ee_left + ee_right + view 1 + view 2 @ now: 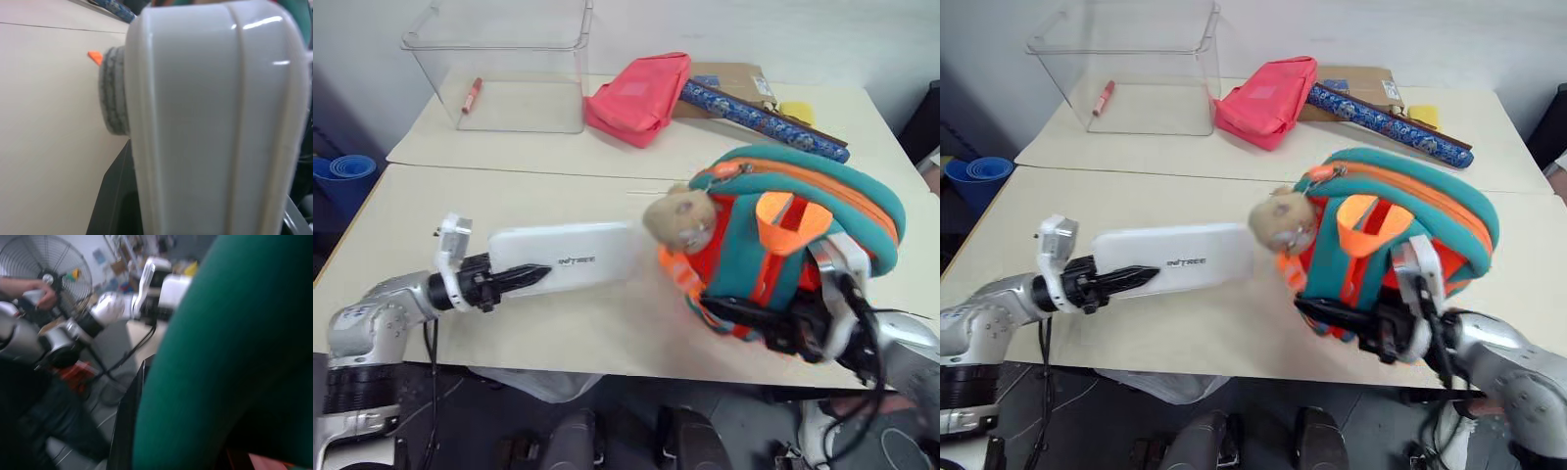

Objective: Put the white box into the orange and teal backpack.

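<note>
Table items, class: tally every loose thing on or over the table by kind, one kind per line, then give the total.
Bags: 2, the orange and teal backpack and the pink-red pouch
Boxes: 3, the white box, the clear bin, the cardboard box
Markers: 1, red marker
Patterned rolls: 1, blue roll
Yellow things: 1, yellow block
Total: 8

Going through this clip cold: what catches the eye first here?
The orange and teal backpack, held up off the table's near right side by the right gripper, shut on its lower edge. Beside it, the left gripper holds the white box level, its far end near the backpack's plush animal.
</note>
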Available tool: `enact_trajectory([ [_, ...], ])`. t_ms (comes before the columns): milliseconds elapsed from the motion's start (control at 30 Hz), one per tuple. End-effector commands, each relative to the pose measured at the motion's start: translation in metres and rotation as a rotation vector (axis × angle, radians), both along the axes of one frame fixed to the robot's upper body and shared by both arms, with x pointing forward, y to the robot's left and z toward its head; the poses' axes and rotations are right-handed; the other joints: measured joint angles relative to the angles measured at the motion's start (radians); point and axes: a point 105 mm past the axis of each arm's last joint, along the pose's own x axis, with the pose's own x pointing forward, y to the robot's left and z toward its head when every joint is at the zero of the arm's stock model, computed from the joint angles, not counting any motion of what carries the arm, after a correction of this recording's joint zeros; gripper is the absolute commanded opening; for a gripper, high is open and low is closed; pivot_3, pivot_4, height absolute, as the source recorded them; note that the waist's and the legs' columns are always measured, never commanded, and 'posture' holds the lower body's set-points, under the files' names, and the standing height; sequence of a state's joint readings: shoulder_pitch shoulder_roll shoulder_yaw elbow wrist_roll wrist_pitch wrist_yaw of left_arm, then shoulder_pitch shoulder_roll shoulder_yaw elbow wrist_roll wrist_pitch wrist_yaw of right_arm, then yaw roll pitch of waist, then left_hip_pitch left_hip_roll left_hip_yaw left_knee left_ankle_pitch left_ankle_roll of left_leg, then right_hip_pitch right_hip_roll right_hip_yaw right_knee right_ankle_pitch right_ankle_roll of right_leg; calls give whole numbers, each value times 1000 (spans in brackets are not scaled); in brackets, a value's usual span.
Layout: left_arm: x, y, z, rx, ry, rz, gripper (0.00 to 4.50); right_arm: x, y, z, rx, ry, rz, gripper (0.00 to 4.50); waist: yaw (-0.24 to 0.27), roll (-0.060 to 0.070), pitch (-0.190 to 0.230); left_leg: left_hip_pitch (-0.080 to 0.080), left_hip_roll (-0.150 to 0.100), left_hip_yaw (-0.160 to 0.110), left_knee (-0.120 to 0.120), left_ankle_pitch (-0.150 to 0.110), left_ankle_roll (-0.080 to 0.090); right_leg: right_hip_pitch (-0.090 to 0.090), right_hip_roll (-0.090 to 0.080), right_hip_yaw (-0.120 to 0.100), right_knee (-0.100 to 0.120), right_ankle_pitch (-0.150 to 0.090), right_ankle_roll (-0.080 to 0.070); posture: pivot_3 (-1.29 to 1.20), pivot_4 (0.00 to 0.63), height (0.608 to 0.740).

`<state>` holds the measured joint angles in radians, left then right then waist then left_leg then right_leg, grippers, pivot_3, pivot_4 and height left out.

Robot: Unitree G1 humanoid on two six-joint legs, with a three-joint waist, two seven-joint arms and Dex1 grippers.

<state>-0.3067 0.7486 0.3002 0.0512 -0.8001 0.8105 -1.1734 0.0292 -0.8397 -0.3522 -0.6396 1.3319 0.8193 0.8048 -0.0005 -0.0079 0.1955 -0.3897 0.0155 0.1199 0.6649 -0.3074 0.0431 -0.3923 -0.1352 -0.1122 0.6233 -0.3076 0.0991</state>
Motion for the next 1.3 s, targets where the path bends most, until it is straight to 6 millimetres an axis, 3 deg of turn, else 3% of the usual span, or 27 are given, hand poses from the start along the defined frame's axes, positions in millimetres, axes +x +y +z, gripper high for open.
enact_trajectory([
  [33,-12,6,33,-65,-82,-28,1333,-17,-13,10,-25,46,34,29,1,0,0,0,0,0,0,0,0,0,0,0,0,0,0,0,150,740],
  [200,-13,-4,68,-137,-211,-31,1333,-17,-42,-2,-122,125,-29,29,11,-3,-1,0,0,-1,0,0,0,2,0,-1,-1,0,0,0,150,740],
  [300,-3,-26,81,-145,-307,-53,1333,-12,-48,-6,-138,124,-36,29,23,-3,-1,0,0,-1,1,0,0,2,0,-1,-1,1,1,0,150,740],
  [400,13,-69,90,-115,-434,-150,1333,-8,-51,-14,-171,124,-21,29,36,-4,-1,0,-1,0,1,0,0,2,1,-1,-1,1,1,0,150,740],
  [600,14,-93,84,-57,-484,-285,1333,-3,-50,-13,-166,90,-16,29,18,-5,-1,0,-1,4,1,1,1,0,5,1,1,2,3,0,150,740],
  [800,17,-109,58,191,-583,-413,1333,3,-46,-14,-151,69,-32,29,27,-6,-1,-1,-2,4,3,2,1,1,5,0,-1,2,3,0,150,740],
  [933,24,-119,54,290,-619,-430,1333,5,-45,-14,-146,63,-43,29,28,-6,-1,-1,-2,2,3,2,2,1,2,1,-2,2,3,0,150,740],
  [1067,39,-160,62,329,-655,-434,1333,5,-45,-15,-141,59,-41,29,37,-6,-1,-1,-2,1,3,2,2,2,2,-1,-2,2,3,0,150,740],
  [1167,37,-197,71,273,-647,-487,1333,6,-44,-15,-141,56,-36,29,40,-6,-1,-1,-4,1,4,2,4,2,3,-1,-2,2,4,0,150,740],
  [1300,40,-245,65,252,-649,-518,1333,8,-41,-16,-142,45,-30,29,39,-6,0,-4,-4,1,4,2,4,1,4,-2,-1,3,5,0,150,740],
])
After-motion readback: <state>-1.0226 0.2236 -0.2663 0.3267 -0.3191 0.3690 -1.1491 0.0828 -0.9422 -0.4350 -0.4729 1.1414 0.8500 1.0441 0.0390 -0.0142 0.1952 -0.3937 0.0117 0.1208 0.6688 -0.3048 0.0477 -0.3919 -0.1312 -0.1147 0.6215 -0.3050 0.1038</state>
